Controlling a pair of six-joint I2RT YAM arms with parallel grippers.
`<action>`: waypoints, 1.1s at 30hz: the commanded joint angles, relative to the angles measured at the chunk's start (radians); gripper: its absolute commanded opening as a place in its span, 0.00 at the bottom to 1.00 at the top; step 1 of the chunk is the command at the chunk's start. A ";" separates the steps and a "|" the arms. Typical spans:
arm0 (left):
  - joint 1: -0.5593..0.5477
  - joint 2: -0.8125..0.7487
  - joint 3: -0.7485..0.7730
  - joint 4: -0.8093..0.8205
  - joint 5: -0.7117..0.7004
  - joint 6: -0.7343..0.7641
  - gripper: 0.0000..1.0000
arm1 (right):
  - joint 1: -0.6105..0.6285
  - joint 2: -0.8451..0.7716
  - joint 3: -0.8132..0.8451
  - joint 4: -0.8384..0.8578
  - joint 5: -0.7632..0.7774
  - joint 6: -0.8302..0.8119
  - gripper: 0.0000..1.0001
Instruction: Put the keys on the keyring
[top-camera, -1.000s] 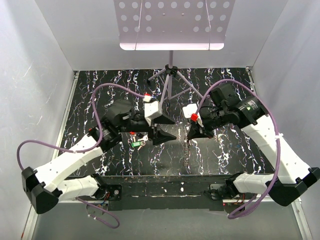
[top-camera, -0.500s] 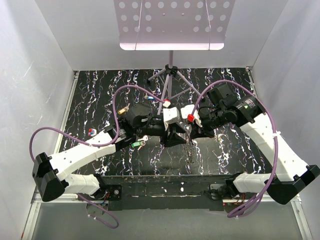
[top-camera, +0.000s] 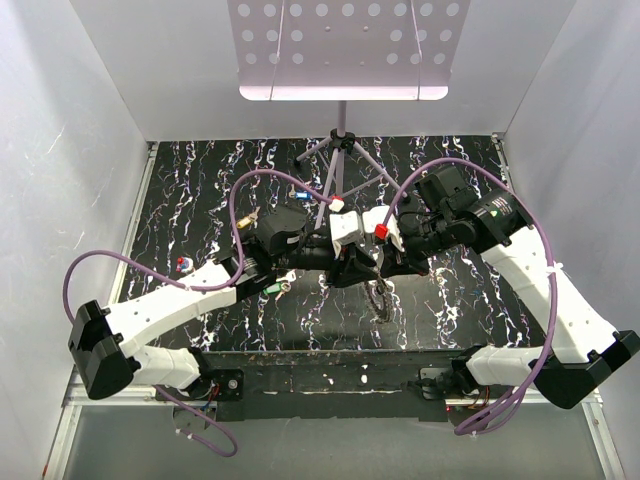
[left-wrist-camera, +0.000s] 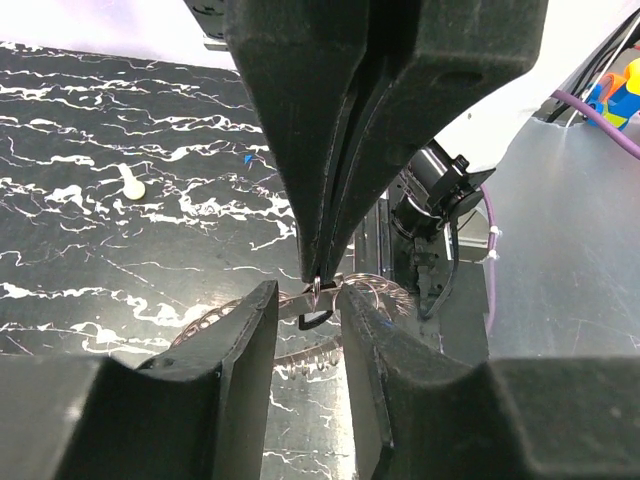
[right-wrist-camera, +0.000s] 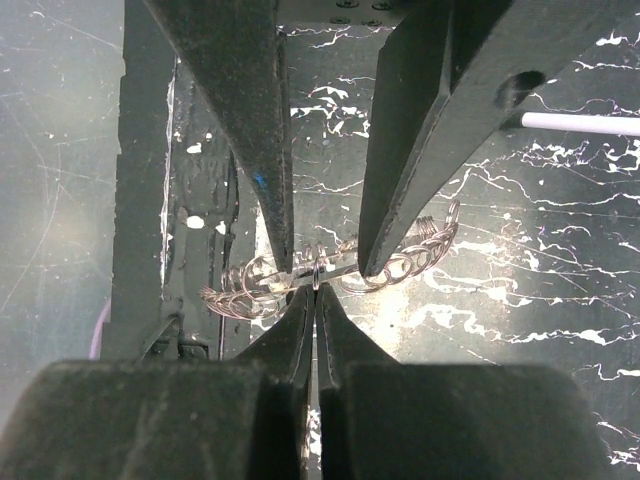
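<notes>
Plainly silvery keyring (right-wrist-camera: 410, 258) (looped, jagged rim)

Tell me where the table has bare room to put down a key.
Free: the far left corner, between the left wall and the tripod stand; the near right patch, between the keyring and the right arm. Crowded: the middle, where the left gripper and the right gripper meet, and near the green key.

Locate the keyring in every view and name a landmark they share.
Top external: keyring just below centre, hanging under the right end effector.
Left wrist: lower centre, inside the left end effector.
Right wrist: centre.
Landmark: the right end effector, shut on it in all three.
</notes>
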 joint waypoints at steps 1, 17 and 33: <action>-0.010 0.019 0.026 -0.001 -0.008 0.001 0.30 | 0.007 -0.005 0.051 0.043 -0.035 0.022 0.01; -0.009 -0.066 -0.063 0.097 -0.039 -0.045 0.31 | -0.015 -0.006 0.060 0.072 -0.061 0.079 0.01; -0.009 -0.038 -0.036 0.059 -0.029 -0.043 0.17 | -0.016 -0.011 0.058 0.080 -0.082 0.101 0.01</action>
